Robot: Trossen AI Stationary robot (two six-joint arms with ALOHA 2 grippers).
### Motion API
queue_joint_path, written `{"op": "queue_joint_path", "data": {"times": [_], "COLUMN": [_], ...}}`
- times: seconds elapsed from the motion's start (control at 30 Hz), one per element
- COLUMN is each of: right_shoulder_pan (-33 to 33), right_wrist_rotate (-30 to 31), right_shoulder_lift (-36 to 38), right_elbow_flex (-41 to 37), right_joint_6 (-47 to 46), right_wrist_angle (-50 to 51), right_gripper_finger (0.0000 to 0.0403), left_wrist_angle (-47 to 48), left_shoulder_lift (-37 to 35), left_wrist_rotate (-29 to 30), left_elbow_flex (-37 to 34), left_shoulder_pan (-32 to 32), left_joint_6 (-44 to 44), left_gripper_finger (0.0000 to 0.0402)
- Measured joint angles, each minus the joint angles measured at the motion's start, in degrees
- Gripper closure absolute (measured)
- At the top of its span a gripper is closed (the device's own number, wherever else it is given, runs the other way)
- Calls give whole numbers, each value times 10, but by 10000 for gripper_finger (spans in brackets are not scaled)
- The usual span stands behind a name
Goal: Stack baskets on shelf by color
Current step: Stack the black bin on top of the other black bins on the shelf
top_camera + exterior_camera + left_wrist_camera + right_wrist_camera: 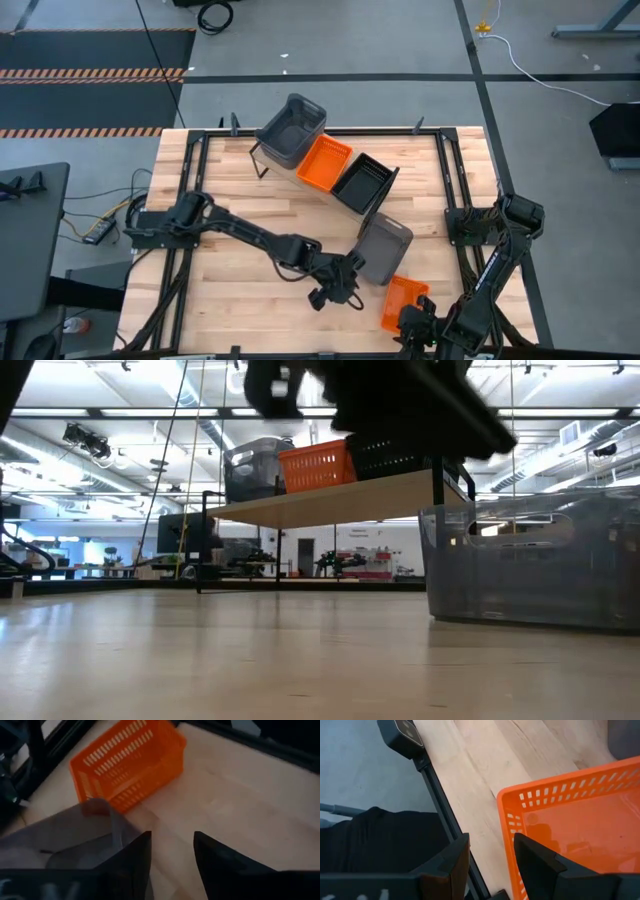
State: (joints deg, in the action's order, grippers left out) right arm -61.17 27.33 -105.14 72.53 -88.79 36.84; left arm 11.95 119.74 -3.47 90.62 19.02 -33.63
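- The left end effector (345, 283) sits low over the counter (230, 290), its fingers (135, 865) parted with only bare wood between them. It grips nothing.
- Just beside one of those fingers stands a grey basket (385, 250), upright on the counter. I judge it has been set down here or is about to be taken by its rim, since the fingers line up along its near wall.
- A little beyond the left end effector lies an orange basket (403, 302), also on the counter, near the front edge.
- The right end effector (412, 322) hovers at that orange basket, fingers (535, 860) apart, one inside its rim and one outside. The wall sits between them but is not visibly pinched, which looks like a pose for a rim grasp.
- Farthest from both end effectors, at the back of the counter, the shelf (330, 500) carries three baskets in a row: a grey stack (291, 130), an orange one (324, 163) and a black one (362, 182).
- One slot per colour seems intended, so the two loose baskets likely belong on the matching ones.
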Motion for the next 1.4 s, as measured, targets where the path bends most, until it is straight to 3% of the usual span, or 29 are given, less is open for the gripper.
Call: {"op": "queue_joint_path", "data": {"times": [0.23,0.53,0.97,1.4], "right_shoulder_pan": [0,0,0,0], "right_wrist_rotate": [0,0,2,2], "right_shoulder_lift": [0,0,0,0], "right_elbow_flex": [0,0,0,0], "right_joint_6": [2,3,3,4], "right_wrist_angle": [0,0,0,0], "right_gripper_finger": [242,242,242,242], "left_wrist_angle": [-38,-58,32,97], "left_shoulder_lift": [0,0,3,4], "left_wrist_rotate": [10,95,84,81], "left_elbow_flex": [-32,-33,-32,-33], "left_shoulder_pan": [-12,-14,-39,-1], "left_joint_6": [15,19,106,115], "left_gripper_finger": [240,237,239,309]}}
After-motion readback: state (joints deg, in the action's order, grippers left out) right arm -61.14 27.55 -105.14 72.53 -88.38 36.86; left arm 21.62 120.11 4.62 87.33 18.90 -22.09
